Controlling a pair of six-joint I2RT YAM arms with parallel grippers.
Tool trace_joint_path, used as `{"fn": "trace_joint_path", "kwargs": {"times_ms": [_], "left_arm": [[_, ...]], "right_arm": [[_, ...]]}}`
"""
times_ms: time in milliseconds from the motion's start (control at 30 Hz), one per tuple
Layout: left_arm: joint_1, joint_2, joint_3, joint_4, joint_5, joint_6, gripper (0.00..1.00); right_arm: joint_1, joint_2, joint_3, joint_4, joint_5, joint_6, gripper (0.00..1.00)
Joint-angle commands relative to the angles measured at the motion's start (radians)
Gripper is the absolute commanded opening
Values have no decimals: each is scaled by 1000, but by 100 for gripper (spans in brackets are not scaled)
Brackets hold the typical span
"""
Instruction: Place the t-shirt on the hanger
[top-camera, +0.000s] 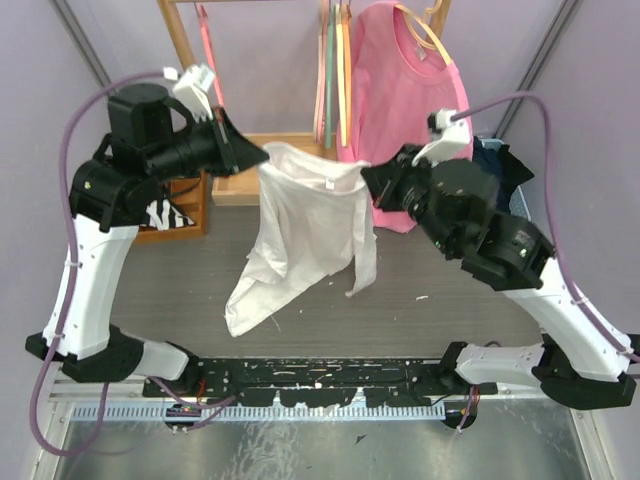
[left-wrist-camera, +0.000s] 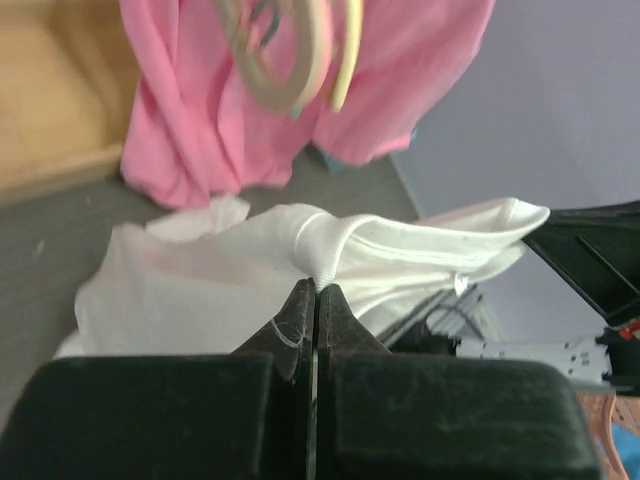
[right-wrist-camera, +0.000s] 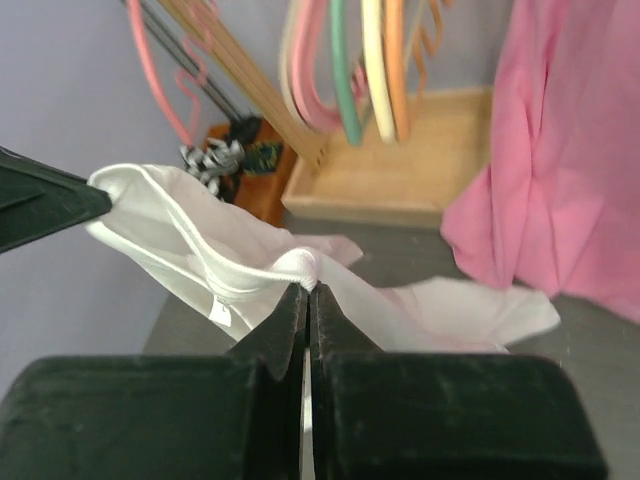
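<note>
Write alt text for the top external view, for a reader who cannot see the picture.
Two robot arms hold a white t-shirt up between them over a grey table; the left gripper and right gripper each have their fingers shut on its collar edge. Behind, a pink t-shirt and coloured hangers hang on a wooden rack.

The plain white short-sleeved cotton t-shirt hung in the air, its round ribbed neckline stretched between the left gripper and the right gripper. Each had its jaws pressed tight on the neck band. The crumpled body and sleeves drooped below toward the table. The thin orange plastic hanger hung upright on the wooden rack behind, among other hangers and apart from the shirt.
</note>
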Motion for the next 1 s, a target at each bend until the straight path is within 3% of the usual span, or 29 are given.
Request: {"fn": "trace_joint_path", "kwargs": {"times_ms": [0,200,300,467,600,733,867,967], "left_arm": [[3,-143,-290,51,65,-11,0],[3,-383,-821,162,73,-71,0],[-2,-440,-1049,260,94,-112,0],[-39,-450,-1234,368,99,-146,0],[-43,-417,-1197,355,84,-110,0],[-43,-378,-1033,271,76,-63,0],[-43,-339,-753,196,57,-63,0],[-43,-257,-414,94,35,-42,0]], "right_arm": [[0,-72,-225,-34,-35,164,1],[0,-133,-539,-20,-118,296,1],[1,-91,-617,-29,-158,328,1],[1,1,-640,-28,-169,341,1],[0,65,-547,-64,-117,311,1],[-2,110,-354,-148,-52,263,1],[-1,72,-183,-124,-20,188,1],[-1,89,-5,-111,-24,101,1]]}}
